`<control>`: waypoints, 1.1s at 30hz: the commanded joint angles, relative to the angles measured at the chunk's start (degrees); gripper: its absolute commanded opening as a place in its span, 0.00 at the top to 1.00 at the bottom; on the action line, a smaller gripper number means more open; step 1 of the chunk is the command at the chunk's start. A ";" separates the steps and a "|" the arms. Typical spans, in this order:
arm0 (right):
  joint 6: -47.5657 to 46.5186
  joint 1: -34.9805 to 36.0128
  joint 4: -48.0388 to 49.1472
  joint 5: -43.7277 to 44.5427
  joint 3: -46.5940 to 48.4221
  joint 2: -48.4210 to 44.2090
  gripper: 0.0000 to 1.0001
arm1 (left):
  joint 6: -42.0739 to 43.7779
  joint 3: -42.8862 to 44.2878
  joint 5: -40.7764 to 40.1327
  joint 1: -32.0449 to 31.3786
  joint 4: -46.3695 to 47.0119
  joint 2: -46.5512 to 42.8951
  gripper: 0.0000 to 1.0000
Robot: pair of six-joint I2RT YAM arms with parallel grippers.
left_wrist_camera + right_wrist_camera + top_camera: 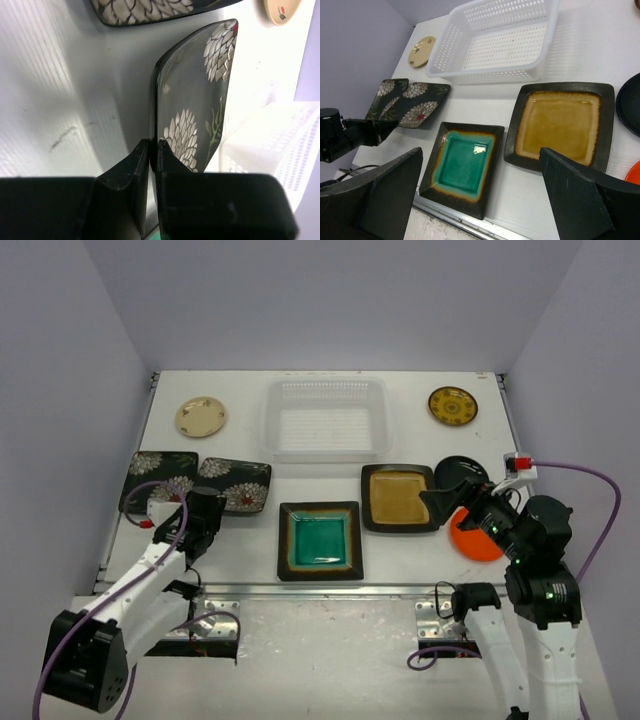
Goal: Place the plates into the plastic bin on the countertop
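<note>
Left wrist view looks along the left gripper, whose jaws are pressed together on the near rim of a black floral square plate. The wrist is rolled on its side, so one jaw sits under the rim and the other on top of it. From that pinch the plate stretches straight away from the jaws, its white flower pattern facing up. It lies low against the white worktop, and whether it has left the surface cannot be told. A second black floral plate lies just beside it. In the overhead view, the gripped plate is the one of the pair closer to the middle, near the front left of the worktop. The plastic bin stands at the back centre, away from the jaws and off to their right, its long side running left to right and wider than the plate. No plate is in the bin yet. A move into the bin would have to carry the plate up, forward and rightward over the bin's near wall, and the left arm is the nearer one for it. The right gripper hovers at the front right with its jaws wide apart and empty, looking across the teal-centred square plate and the amber-centred square plate.
</note>
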 commanded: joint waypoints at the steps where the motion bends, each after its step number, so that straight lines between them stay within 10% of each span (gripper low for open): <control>1: 0.31 -0.05 3.41 -4.89 2.70 3.06 0.01 | 11.91 0.45 -4.29 0.01 5.43 -11.28 1.00; 17: -4.71 -0.05 3.35 -28.11 9.43 23.76 0.01 | 27.92 22.25 1.64 0.01 -9.54 -28.89 1.00; 25: 10.27 6.58 29.79 -33.03 8.10 35.57 0.01 | 32.80 26.05 31.63 0.01 5.12 -20.12 1.00; 33: -0.32 13.84 18.93 -25.92 22.80 52.11 0.03 | 30.05 25.00 54.82 -0.08 24.26 -3.45 1.00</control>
